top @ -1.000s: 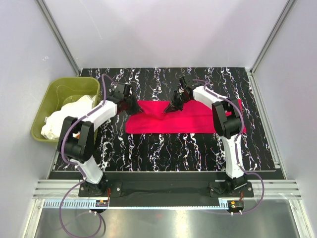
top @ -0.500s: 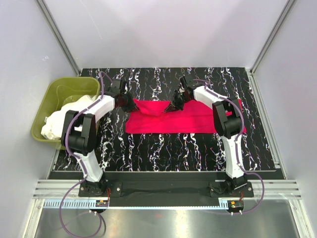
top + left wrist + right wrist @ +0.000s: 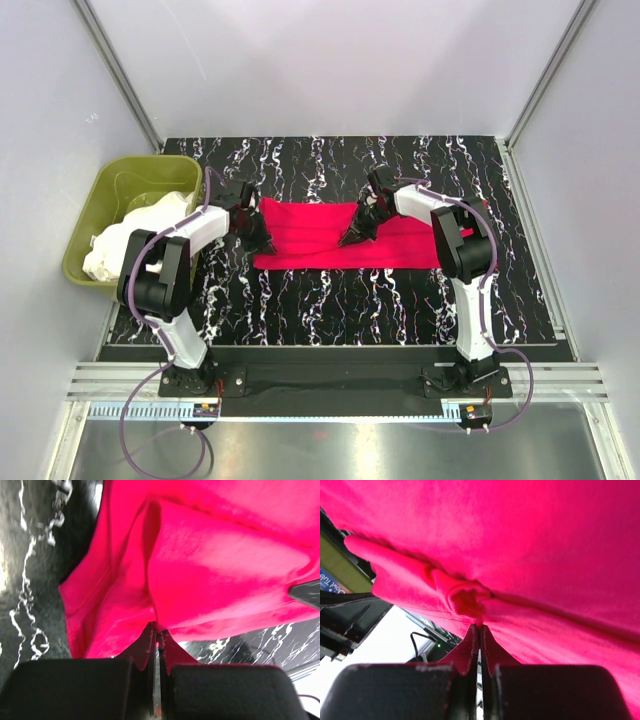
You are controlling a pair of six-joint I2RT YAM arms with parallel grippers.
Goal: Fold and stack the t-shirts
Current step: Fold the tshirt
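Crimson t-shirt (image 3: 400, 248) pinched, left hand (image 3: 156, 629), right hand (image 3: 480, 626)

The red t-shirt (image 3: 310, 245) lies on the black marbled bench (image 3: 350, 300), near the olive-green tub (image 3: 110, 172) and to its right. It is laid out as a long flat band stretching away from the tub. Its end nearest the tub is creased and pinched in the closed left tool (image 3: 262, 243). A bunched fold farther from the tub is pinched in the closed right tool (image 3: 348, 238). The white t-shirts (image 3: 130, 235) sit crumpled in a heap inside the tub.
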